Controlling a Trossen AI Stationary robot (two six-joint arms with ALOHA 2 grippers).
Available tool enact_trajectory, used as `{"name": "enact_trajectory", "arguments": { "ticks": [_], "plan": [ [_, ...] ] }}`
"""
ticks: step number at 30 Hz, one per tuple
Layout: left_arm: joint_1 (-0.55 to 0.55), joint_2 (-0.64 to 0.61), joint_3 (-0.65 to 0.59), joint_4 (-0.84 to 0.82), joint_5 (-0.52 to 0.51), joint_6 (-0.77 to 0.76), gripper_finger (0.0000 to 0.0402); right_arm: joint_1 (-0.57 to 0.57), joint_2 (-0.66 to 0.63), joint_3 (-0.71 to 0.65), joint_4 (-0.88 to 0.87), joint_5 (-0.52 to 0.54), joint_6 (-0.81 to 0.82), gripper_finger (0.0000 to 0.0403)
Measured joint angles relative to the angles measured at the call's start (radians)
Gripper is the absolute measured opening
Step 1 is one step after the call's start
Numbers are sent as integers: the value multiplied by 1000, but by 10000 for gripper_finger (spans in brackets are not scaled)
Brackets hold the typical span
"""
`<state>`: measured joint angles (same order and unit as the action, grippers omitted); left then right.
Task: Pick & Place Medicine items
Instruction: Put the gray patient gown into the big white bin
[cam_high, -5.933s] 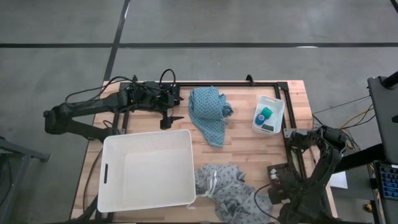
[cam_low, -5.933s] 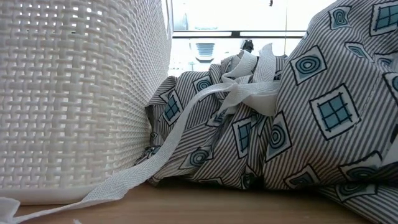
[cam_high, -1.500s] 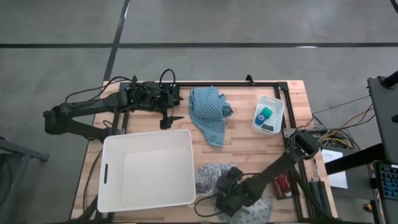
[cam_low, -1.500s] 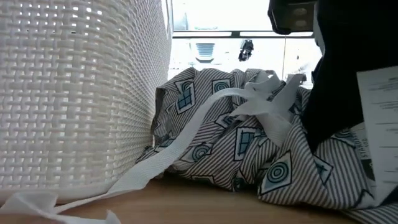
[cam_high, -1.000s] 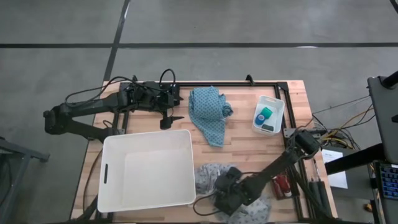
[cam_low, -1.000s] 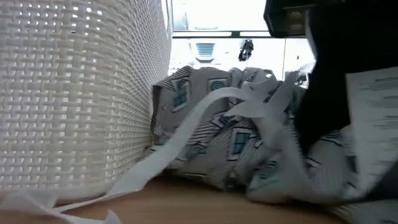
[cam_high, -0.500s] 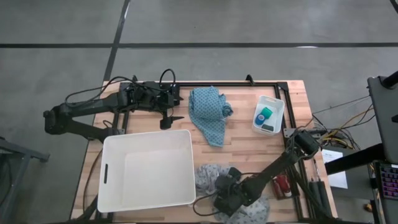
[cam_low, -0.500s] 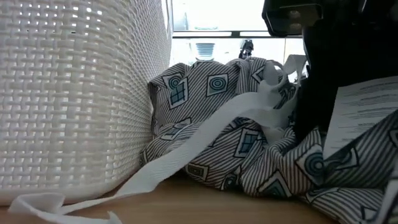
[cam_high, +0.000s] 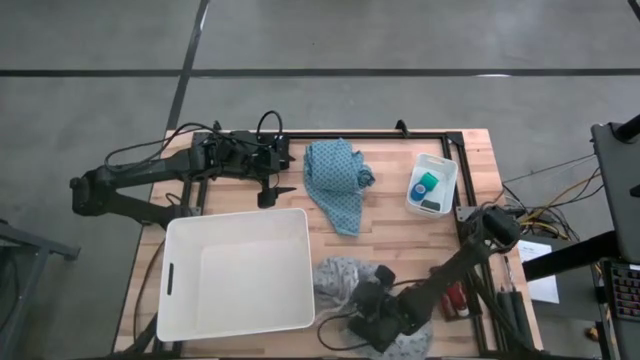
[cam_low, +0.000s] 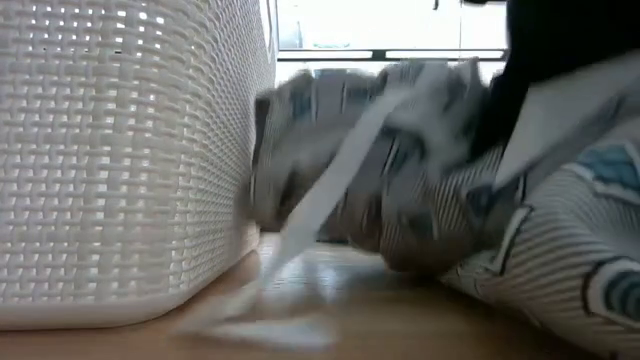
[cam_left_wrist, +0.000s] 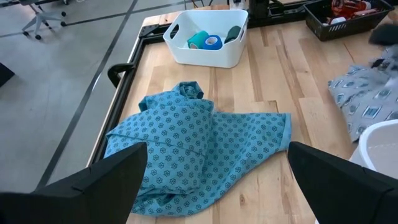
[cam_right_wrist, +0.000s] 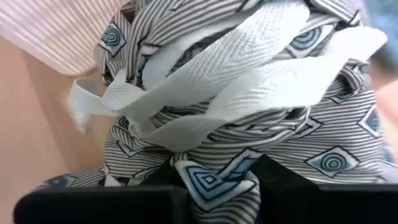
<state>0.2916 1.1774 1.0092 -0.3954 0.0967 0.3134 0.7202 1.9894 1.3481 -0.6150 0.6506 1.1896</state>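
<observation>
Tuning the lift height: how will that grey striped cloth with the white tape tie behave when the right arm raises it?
Probably floppy: the grey striped cloth is bunched in soft folds where the right end effector pinches it. Its white tape tie hangs loose, so it may trail and snag on the white basket beside it. Likely light.

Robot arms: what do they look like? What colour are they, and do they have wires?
Both arms are dark, nearly black, built from jointed tube-like links. The left arm has black cables looping near its wrist. The right arm carries a black cable too. Each ends in two dark, flat, blocky jaws.
</observation>
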Motion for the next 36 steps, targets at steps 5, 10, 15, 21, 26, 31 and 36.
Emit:
{"name": "enact_trajectory", "arguments": {
  "ticks": [5,10,15,21,26,31,36],
  "plan": [
    [0,0,0,0,0,0,393,47,-59,0,-59,139,28,54],
    [0,0,0,0,0,0,393,91,-126,2,-89,316,27,53],
    [0,0,0,0,0,0,393,123,-198,3,-140,458,23,53],
    [0,0,0,0,0,0,393,152,-283,3,-143,642,-90,57],
    [0,0,0,0,0,0,393,154,-357,4,-135,732,-191,62],
    [0,0,0,0,0,0,393,150,-409,4,-80,768,-346,54],
    [0,0,0,0,0,0,393,139,-443,4,121,763,-643,55]
  ]
}}
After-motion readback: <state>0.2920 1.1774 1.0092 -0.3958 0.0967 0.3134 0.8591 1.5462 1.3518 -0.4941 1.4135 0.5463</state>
